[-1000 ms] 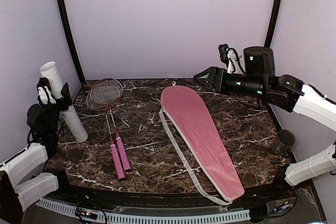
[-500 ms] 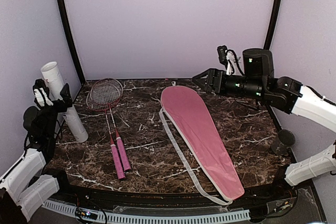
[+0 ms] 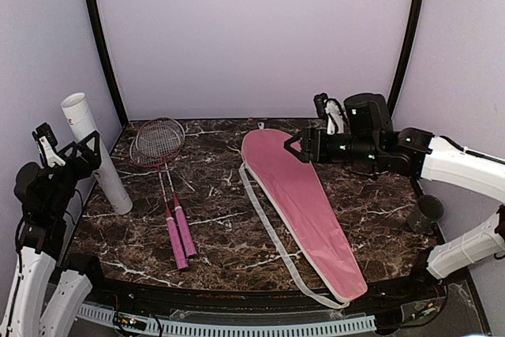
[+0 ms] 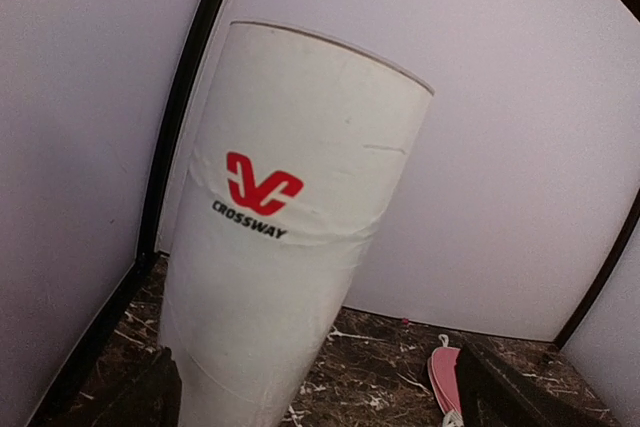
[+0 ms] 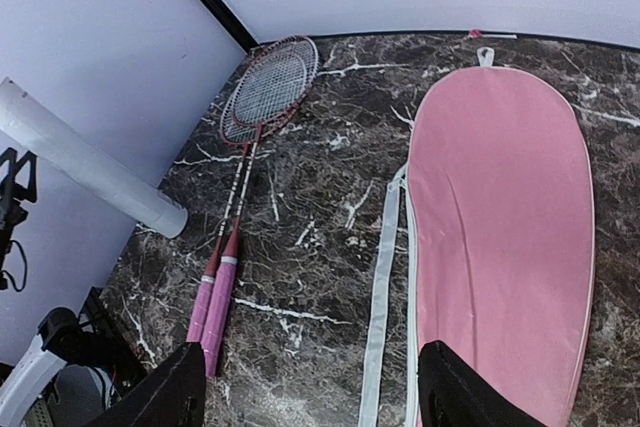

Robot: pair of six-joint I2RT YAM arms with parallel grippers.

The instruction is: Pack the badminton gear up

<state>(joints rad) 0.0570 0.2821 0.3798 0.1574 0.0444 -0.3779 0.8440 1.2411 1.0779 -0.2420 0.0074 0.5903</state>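
Since the earlier frame, the left arm has pulled back from the tube point(image 3: 99, 155). The right arm has moved lower over the bag point(image 3: 300, 195).

Worktop point(image 3: 221, 219): dark marble, white veins.

Bag: pink, racket-shaped, flat on the worktop right of centre, wide end to the rear. It has pale piping and a grey-white strap trailing along its left edge. The right wrist view cuts off its narrow end; the left wrist view catches only a sliver.

Tube: long, white, red logo reading CROSSWAY. Stands at the left edge, leaning towards the wall. Base cut off in the left wrist view. Cannot tell if the top is capped.

Rackets point(image 3: 158, 141): two, side by side, between tube and bag, red frames overlapping at the rear, pink handles towards the front.

Left pincer point(image 3: 69, 150): spread wide, gripping nothing, near the tube, not touching.

Right pincer point(image 3: 293, 147): fingers well apart, empty, over the bag's wide end.
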